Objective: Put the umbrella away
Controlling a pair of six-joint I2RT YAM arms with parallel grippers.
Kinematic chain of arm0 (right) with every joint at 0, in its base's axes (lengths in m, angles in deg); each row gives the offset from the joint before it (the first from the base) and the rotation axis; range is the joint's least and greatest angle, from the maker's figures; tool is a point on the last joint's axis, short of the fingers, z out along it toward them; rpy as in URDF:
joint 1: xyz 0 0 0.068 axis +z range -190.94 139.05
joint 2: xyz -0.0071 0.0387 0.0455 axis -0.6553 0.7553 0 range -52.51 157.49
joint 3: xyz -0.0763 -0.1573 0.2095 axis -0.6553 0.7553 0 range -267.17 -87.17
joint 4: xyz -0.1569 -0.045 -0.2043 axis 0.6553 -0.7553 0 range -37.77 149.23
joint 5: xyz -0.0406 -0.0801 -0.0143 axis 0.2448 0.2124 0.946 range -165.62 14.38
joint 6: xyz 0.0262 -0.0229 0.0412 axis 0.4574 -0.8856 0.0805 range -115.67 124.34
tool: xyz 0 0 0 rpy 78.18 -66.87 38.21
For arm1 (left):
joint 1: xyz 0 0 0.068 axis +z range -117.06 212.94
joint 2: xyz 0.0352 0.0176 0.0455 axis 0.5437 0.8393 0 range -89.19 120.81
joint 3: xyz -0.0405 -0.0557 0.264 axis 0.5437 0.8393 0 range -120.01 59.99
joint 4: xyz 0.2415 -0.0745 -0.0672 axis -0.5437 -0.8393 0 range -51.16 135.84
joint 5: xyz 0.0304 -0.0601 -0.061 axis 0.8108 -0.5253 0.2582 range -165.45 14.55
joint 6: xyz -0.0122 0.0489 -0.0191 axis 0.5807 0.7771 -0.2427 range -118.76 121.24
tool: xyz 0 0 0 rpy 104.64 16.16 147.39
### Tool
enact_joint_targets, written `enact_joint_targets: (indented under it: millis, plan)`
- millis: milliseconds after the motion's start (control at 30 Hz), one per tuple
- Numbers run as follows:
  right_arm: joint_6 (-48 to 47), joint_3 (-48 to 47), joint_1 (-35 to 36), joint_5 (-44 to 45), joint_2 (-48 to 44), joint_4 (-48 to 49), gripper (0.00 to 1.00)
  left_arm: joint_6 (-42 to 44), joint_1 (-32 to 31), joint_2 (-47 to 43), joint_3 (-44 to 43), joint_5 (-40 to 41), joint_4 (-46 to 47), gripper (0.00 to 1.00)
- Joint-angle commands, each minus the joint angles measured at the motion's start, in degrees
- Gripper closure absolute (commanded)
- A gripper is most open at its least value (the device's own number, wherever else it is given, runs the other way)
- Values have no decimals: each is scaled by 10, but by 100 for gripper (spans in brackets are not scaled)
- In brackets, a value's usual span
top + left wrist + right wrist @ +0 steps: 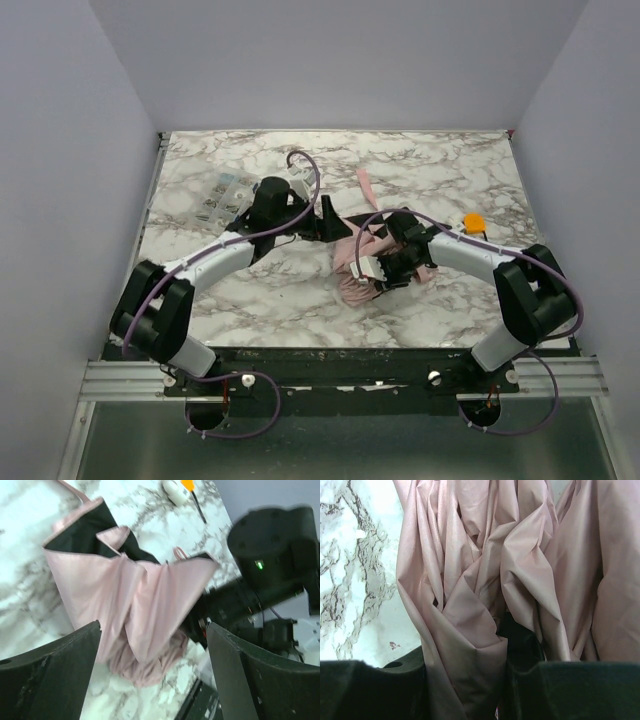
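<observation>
A pale pink umbrella (352,275), collapsed and crumpled, lies on the marble table (250,300) just right of centre. The right gripper (470,670) pinches a fold of its fabric, seemingly to steady the bundle. The left gripper (152,627), spread wide and empty, hovers just beside its far-left side. The long axis runs roughly from the far edge to the near edge. I cannot tell which end holds the handle.

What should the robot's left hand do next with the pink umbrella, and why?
Probably ease the left hand forward and close it on the loose umbrella cloth. That hand is wide open and empty, the right hand pinches just a bunch of the cloth, and the rest lies spread out on the table.
</observation>
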State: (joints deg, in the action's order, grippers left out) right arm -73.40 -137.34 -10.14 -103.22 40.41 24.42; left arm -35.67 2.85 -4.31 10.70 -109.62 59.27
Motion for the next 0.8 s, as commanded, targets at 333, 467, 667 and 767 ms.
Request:
enact_joint_targets:
  millis: [333,467,667,767]
  plan:
    - [-9,53,12,-15,29,-54,76,-17,-6,256,-267,119,-252,34]
    - [-81,101,12,-15,-9,-40,74,-57,-12,230,-157,112,-152,34]
    - [-113,99,12,-9,-9,-54,73,-72,-12,227,-115,84,-55,34]
    - [-118,101,12,2,-6,-53,73,-76,-8,244,-138,72,-49,34]
